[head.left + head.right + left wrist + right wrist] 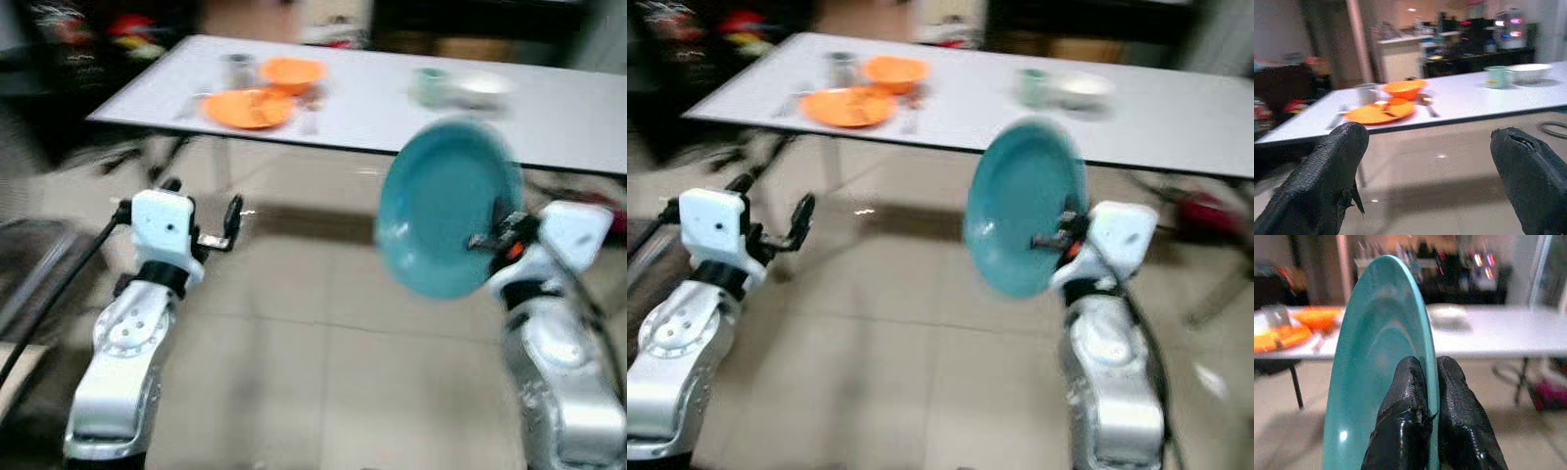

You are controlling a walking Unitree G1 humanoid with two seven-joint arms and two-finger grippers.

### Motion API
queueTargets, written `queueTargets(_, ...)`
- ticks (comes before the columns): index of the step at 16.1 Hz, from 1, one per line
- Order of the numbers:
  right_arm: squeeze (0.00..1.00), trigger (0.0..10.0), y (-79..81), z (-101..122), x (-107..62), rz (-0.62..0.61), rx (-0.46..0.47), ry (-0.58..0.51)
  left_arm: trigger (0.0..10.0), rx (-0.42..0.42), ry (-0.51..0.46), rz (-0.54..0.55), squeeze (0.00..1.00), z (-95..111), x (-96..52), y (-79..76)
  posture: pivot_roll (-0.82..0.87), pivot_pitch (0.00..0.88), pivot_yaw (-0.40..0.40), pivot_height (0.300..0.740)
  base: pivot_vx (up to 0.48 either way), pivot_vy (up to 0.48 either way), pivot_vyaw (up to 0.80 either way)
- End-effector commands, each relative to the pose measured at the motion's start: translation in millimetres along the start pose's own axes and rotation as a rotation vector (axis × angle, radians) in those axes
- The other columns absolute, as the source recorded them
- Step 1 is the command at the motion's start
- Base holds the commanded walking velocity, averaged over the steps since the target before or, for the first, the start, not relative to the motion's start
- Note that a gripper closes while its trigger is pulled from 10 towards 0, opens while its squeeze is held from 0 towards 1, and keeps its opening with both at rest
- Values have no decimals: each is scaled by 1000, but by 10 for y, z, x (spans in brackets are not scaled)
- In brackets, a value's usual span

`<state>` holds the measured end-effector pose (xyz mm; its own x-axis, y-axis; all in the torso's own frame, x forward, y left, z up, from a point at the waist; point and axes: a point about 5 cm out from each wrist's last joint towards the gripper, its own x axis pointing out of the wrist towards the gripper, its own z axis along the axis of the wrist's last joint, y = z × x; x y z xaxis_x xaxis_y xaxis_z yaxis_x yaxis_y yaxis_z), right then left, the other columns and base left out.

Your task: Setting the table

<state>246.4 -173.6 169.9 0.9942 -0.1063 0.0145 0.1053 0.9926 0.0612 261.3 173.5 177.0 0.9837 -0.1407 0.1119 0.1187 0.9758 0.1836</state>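
Teal round plate (1382,347): held upright on edge, rim pinched by right gripper (1431,396). Left gripper (1425,171): fingers spread, holding nothing. White table (372,98), ahead of both grippers: orange plate (249,108), orange bowl (291,71), pale green cup (1497,76), white bowl (1529,72).

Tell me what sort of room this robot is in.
Probably a home dining area beside a kitchen. A long white table on a tiled floor carries an orange plate and bowl, and the right gripper holds a teal plate.
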Motion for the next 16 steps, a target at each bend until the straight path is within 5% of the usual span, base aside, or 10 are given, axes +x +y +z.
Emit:
queueTargets(1, 0, 10000, 7, -32, 0, 22, 5, 18, 10000, -14, 29, -30, 0, -38, 10, -49, 110, 0, -19, 740, 0, 0, 0)
queueTargets(16, 0, 10000, -28, -10, 45, 11, 14, -14, 10000, -23, 65, -87, 0, -91, 51, -102, 114, 0, -23, 740, 311, 0, -107)
